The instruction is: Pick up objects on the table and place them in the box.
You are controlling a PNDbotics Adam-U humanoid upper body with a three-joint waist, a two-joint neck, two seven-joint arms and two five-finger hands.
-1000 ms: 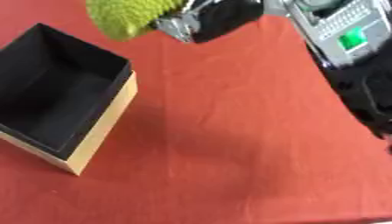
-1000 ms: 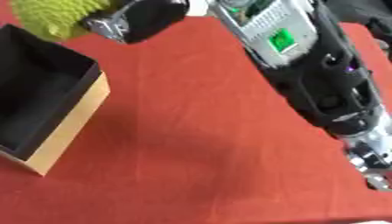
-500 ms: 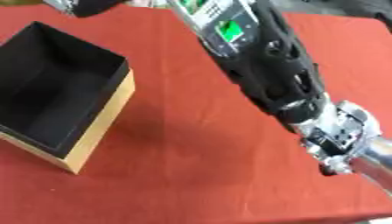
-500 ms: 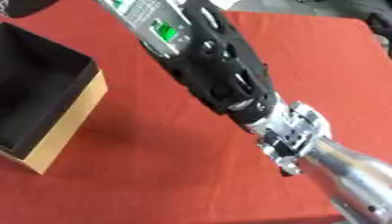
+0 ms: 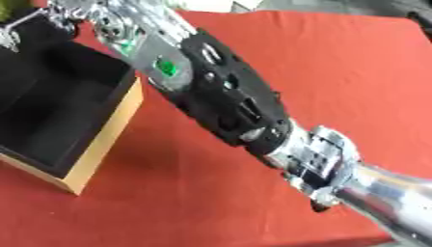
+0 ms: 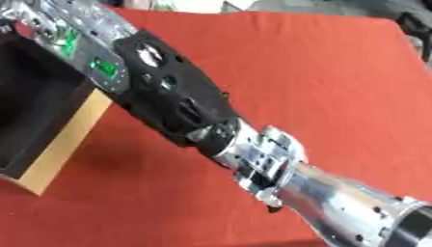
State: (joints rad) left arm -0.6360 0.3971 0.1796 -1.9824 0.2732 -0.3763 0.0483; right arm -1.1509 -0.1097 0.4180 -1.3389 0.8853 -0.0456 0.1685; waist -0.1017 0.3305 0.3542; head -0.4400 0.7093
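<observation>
Box [image 5: 105, 130], black-lined with tan outer walls, stood open at the left of the red bench [image 5: 337, 62]. No object was seen inside its visible part.

Change over approx. 1 s: the right arm [image 5: 228, 106] had swung leftward from above the bench until it lay diagonally across the view, lower right to upper left. Its forearm passed over the box's far-right corner. The right robot hand [image 5: 38, 19], earlier seen to the right of the box, now sat at the extreme upper-left corner, above the box's far side.

Yellow-green object [image 5: 6, 7], earlier plainly carried, showed only as a sliver at the picture's edge, next to the robot hand.

Robot hand state: mostly cut off by the frame, so it could not be told whether it was spread or clasped on the object, nor whether contact persisted.

Implication (judgement): carry phase approx. complete. The object was over or just beyond the box, and release into it looked to be the remaining step.

Left robot hand: not seen in either view. The rest of the bench, centre to right, carried nothing visible.
</observation>
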